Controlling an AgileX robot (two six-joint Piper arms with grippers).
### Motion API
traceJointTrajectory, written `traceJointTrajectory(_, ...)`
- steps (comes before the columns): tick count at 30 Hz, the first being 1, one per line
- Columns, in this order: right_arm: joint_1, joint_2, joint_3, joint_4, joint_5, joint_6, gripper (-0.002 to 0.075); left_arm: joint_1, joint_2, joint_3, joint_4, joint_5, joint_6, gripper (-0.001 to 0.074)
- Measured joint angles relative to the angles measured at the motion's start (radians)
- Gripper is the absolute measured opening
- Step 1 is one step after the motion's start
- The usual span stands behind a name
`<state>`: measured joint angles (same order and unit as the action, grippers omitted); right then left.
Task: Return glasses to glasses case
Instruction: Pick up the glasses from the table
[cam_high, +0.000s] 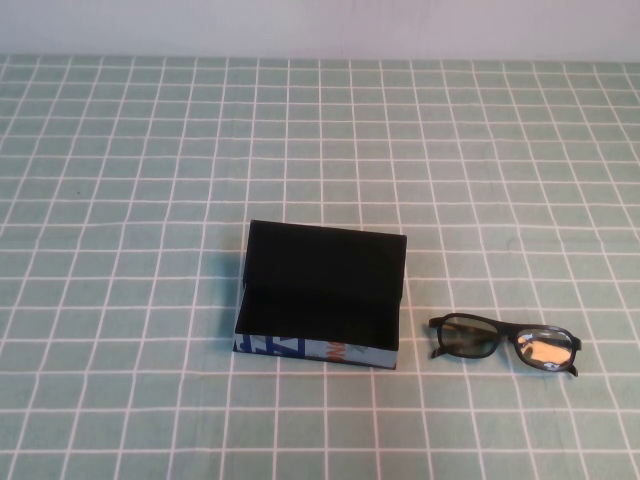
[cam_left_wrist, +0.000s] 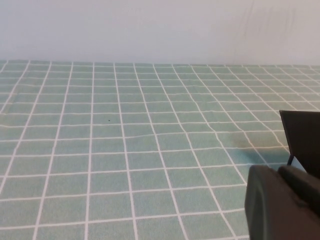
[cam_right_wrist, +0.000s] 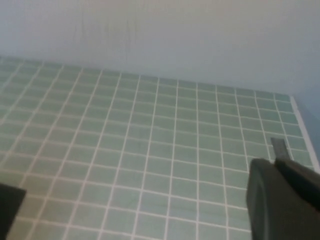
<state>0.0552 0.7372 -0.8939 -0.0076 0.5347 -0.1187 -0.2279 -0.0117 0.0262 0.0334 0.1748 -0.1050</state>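
Observation:
The glasses case stands open in the middle of the table in the high view, its black lid upright at the back and its blue and white front towards me. The black glasses lie on the cloth just right of it, apart from it, with an orange glint in the right lens. Neither arm shows in the high view. In the left wrist view, a dark part of my left gripper fills the corner, with the case lid just beyond. A dark part of my right gripper shows over bare cloth.
A green cloth with a white grid covers the table, with a pale wall behind it. A dark shape sits at the edge of the right wrist view; I cannot tell what it is.

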Motion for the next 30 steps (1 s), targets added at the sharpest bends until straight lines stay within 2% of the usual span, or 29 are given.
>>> traceJointTrajectory(6,0.106,0.152,-0.093,-0.104,0.122,-0.220,-0.0011,0.000,0.000,0.000,-0.003,0.000,0.000,0.0002)
traceJointTrajectory(10,0.159,0.266,-0.159,-0.115,0.230,-0.287,-0.0011,0.000,0.000,0.000,-0.003,0.000,0.000,0.0001)
traceJointTrajectory(14,0.177,0.363,-0.190,-0.058,0.318,-0.368,-0.0011,0.000,0.000,0.000,-0.003,0.000,0.000,0.0001)
traceJointTrajectory(19,0.187,0.489,-0.196,0.052,0.420,-0.608,-0.0011,0.000,0.000,0.000,-0.003,0.000,0.000,0.0002)
traceJointTrajectory(23,0.215,0.559,-0.196,0.066,0.429,-0.791,-0.0011,0.000,0.000,0.000,-0.003,0.000,0.000,0.0001)
traceJointTrajectory(30,0.227,0.716,-0.277,0.122,0.520,-0.848,-0.0011,0.000,0.000,0.000,-0.004,0.000,0.000,0.0001)
